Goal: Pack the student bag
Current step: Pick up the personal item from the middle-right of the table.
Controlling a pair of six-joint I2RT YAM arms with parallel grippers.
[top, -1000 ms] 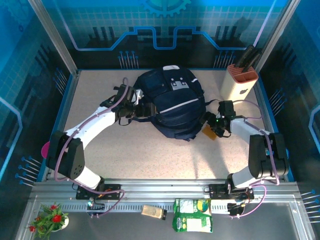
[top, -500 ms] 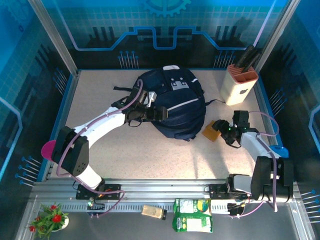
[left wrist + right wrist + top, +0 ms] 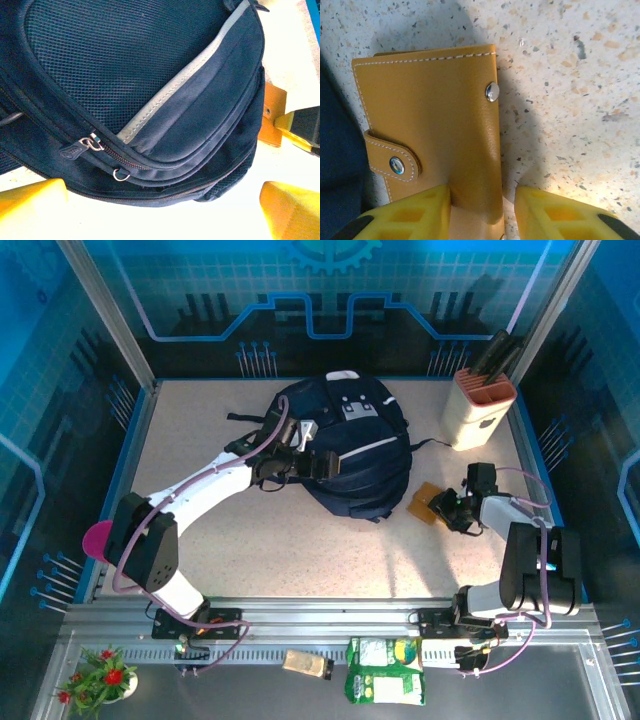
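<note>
While dark navy striped fabric backpack (image 3: pixel 350 455) is lying seemingly zipped on speckled tabletop (image 3: pixel 250 540), right hand (image 3: pixel 482 210) is straddling edge of tan leather snap wallet (image 3: pixel 425 125), jaws half-open, not gripping. Left hand (image 3: pixel 318 465) is hovering wide at zips (image 3: pixel 92 145). Step: wallet pickup; next needing pinch, lift, opened bag.

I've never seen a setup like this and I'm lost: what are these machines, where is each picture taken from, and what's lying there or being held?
These are two robot arms, the left arm and the right arm, bolted to a table. Each ends in a two-finger gripper. The wide picture looks down from above and behind them. The two close-ups come from cameras on their wrists, so the yellow blocks are their own fingers. On the table are a navy bag, a tan wallet beside it, and a knife block. The left gripper is open at the bag, holding nothing. The right gripper straddles the wallet's edge; I cannot tell whether it grips yet.
</note>
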